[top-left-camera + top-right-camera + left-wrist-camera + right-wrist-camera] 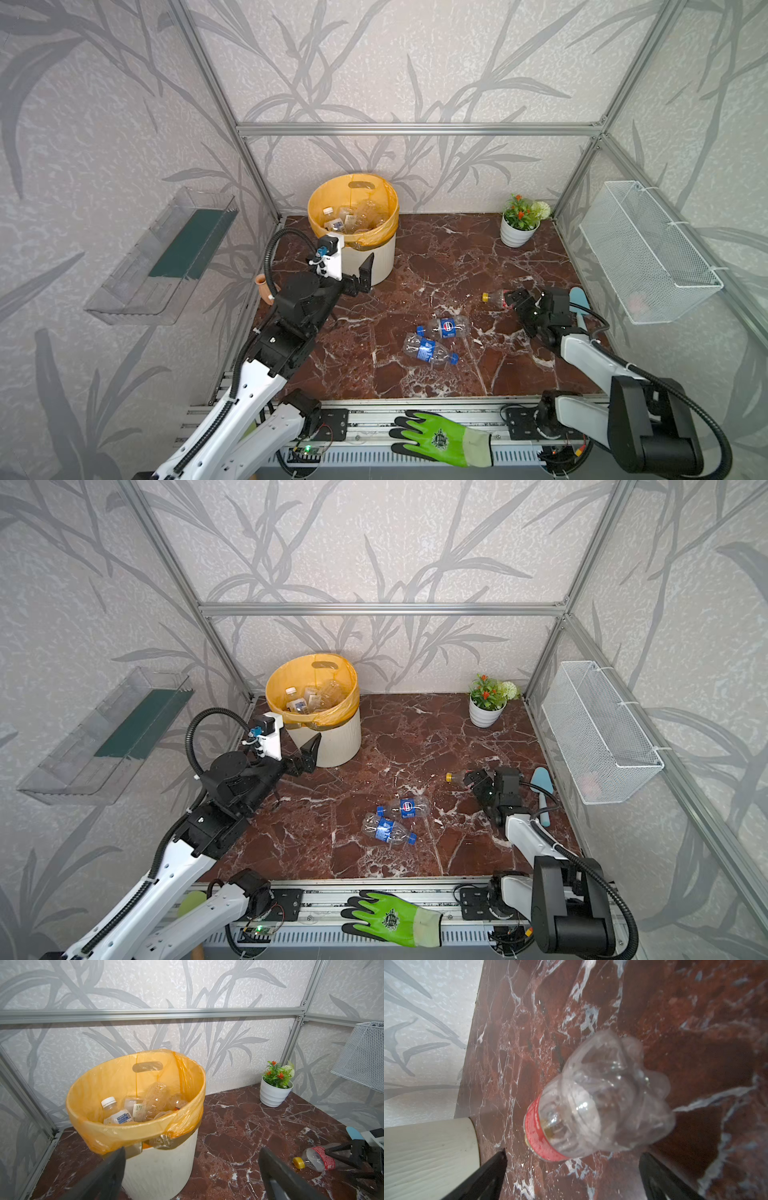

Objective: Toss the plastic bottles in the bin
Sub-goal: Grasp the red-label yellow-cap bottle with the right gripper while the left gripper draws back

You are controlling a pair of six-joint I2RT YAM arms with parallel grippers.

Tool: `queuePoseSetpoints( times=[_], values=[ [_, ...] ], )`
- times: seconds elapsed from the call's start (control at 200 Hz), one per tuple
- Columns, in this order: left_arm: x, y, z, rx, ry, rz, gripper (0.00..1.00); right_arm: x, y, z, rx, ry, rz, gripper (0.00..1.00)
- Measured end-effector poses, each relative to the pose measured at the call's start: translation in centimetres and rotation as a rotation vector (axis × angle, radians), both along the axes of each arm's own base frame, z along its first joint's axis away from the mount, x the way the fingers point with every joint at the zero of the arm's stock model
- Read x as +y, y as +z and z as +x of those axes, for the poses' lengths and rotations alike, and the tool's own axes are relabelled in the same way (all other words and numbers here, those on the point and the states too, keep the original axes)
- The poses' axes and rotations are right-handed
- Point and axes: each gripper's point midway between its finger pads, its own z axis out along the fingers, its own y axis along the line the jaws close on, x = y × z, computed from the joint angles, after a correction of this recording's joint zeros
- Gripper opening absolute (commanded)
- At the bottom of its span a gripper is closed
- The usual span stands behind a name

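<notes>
- Left gripper [360, 277]: jaws spread wide and empty, just beside the bin [380, 257], at 11 o'clock on the table [415, 374].
- Right gripper [512, 300]: jaws spread, pinching nothing. The red-label bottle [494, 298] lies at its tips, at 3 o'clock.
- Blue-label bottles [448, 328]: two, near the centre, toward 5 o'clock.
- Other bottles [116, 1109]: inside the bin.

Held the left arm extended forward, left gripper [355, 272] raised and level, jaws spread wide, empty. Held the right arm stretched low, wrist bent inward, right gripper [510, 300] tilted down, jaws spread equally wide.

orange-lined cream bin [380, 259], red-brown marbled table [457, 257]
</notes>
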Motion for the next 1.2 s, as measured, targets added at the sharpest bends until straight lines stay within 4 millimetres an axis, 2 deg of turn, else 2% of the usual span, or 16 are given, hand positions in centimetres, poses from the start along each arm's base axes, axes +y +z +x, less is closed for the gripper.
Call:
queuePoseSetpoints(
  times=[0.2, 0.325, 0.46, 0.55, 0.815, 0.93, 1.2],
  values=[
    [1.4, -5.1, -1.1, 0.108, 0.047, 0.027, 0.99, -0.5, -0.2, 1.5, 0.012, -0.012, -0.025, 0.99],
    [2.1, -7.1, -1.8, 0.152, 0.073, 0.023, 0.98, -0.6, -0.1, 3.0, 0.015, -0.002, -0.043, 1.00],
    [2.7, -8.1, -2.3, 0.175, 0.095, -0.003, 0.98, -0.1, -0.4, 4.6, 0.030, 0.028, -0.076, 0.96],
    [3.0, -8.9, -2.5, 0.195, 0.110, -0.010, 0.98, 0.5, -0.6, 5.7, 0.041, 0.062, -0.106, 0.91],
    [3.5, -10.2, -3.0, 0.234, 0.135, -0.024, 0.97, 1.8, -1.6, 8.0, 0.066, 0.136, -0.163, 0.59],
    [3.8, -10.7, -3.2, 0.248, 0.148, -0.025, 0.98, 2.6, -1.2, 9.3, 0.051, 0.171, -0.182, 0.47],
    [4.7, -11.0, -3.5, 0.241, 0.189, -0.051, 0.99, 4.1, -1.0, 9.7, 0.032, 0.224, -0.180, 0.45]
  ],
)
